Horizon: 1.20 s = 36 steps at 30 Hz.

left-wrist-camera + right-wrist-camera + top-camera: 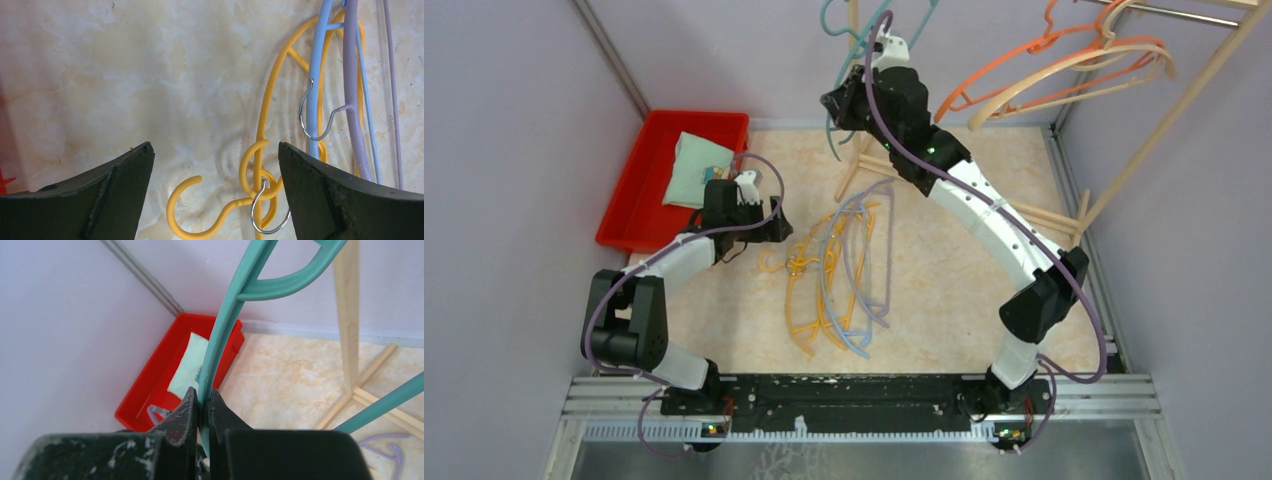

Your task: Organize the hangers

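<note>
The right end effector [202,397] is pinching a thin teal plastic clothes hanger [225,325] between nearly closed fingers, holding it raised at the back of the tabletop [100,75] near an upright light wooden rack pole [346,305]. The left end effector [215,150] is hovering with its fingers spread wide, gripping nothing, over the hook end of a thin yellow plastic hanger [261,125]. That hanger is lying flat in a tangled pile with a light blue plastic hanger [316,75] and a lavender plastic hanger [351,60]. Thin orange hangers [994,76] and a thicker beige hanger [1064,68] are hanging on the rack at the back right. A folded pale cloth [694,170] is lying in a red plastic bin [629,190].
</note>
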Motion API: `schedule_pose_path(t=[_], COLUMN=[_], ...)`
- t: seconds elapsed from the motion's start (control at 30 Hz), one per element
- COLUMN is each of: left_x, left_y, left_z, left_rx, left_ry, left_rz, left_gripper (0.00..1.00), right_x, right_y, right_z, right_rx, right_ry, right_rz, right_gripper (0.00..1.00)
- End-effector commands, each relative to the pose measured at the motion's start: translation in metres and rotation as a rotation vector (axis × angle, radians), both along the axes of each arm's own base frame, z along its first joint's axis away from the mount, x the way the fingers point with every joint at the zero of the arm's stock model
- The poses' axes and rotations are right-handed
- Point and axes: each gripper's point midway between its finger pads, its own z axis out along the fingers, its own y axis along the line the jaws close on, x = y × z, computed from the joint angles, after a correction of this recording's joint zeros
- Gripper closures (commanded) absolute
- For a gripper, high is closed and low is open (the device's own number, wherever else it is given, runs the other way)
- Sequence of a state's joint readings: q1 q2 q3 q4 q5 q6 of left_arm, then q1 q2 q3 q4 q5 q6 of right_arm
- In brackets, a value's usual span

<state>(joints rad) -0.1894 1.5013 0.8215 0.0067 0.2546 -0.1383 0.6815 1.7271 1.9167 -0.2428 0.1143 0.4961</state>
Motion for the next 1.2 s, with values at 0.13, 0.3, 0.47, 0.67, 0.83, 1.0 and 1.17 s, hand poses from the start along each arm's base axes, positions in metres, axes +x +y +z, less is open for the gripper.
schedule_pose_path(t=[0.13,0.3,0.47,0.67,0.83,1.0,1.17], left_x=[-0.001,-0.002,-0.004,-0.005,-0.006,-0.006,-0.006], left_y=[0.005,0.005,0.007,0.007,0.008,0.007,0.006], left_z=[0.002,0.000,-0.002,-0.004,-0.004,-0.005,-0.005], left_rx=[0.027,0.026,0.034,0.036,0.038,0.035,0.031], left_ry=[-0.016,-0.010,-0.004,-0.002,0.002,0.006,0.008], left_rz=[0.000,0.000,0.004,0.006,0.005,0.003,0.000], left_gripper=[0.02,0.02,0.01,0.02,0.02,0.02,0.02], right_x=[0.052,0.072,0.080,0.091,0.097,0.094,0.078], right_y=[-0.064,-0.090,-0.098,-0.114,-0.144,-0.175,-0.194], right_z=[0.065,0.069,0.070,0.054,0.039,0.031,0.034], right_rx=[0.183,0.262,0.283,0.272,0.294,0.323,0.323], right_ry=[-0.153,-0.150,-0.158,-0.116,-0.076,-0.052,-0.059], right_rz=[-0.157,-0.173,-0.177,-0.217,-0.266,-0.317,-0.343], right_gripper=[1.00,1.00,1.00,1.00,1.00,1.00,1.00])
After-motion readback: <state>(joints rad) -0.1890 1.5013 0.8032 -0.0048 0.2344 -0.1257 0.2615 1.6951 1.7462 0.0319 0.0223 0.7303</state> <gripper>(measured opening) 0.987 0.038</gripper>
